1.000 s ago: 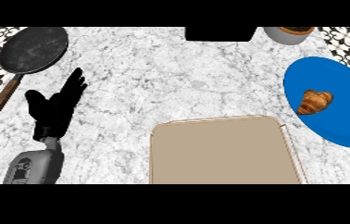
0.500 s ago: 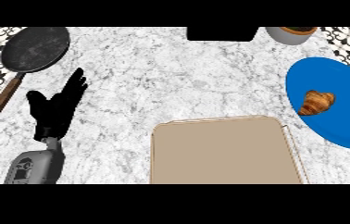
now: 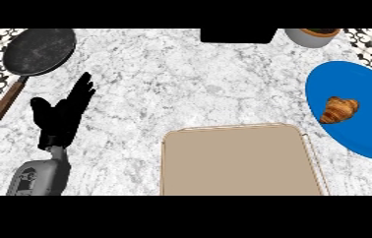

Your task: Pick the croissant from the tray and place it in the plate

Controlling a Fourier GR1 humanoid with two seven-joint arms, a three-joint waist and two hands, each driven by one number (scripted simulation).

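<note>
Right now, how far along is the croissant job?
Done, it seems: the croissant lies on the blue plate, off the tray. Nothing in hand: the left hand rests open at the left; the right hand is out of view. Nothing appears left.

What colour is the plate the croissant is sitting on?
Blue; the plate shows at the head view's right edge, croissant on it.

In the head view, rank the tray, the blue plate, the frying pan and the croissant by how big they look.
Largest to smallest:
tray
blue plate, though cut off at the right edge
frying pan
croissant
</note>
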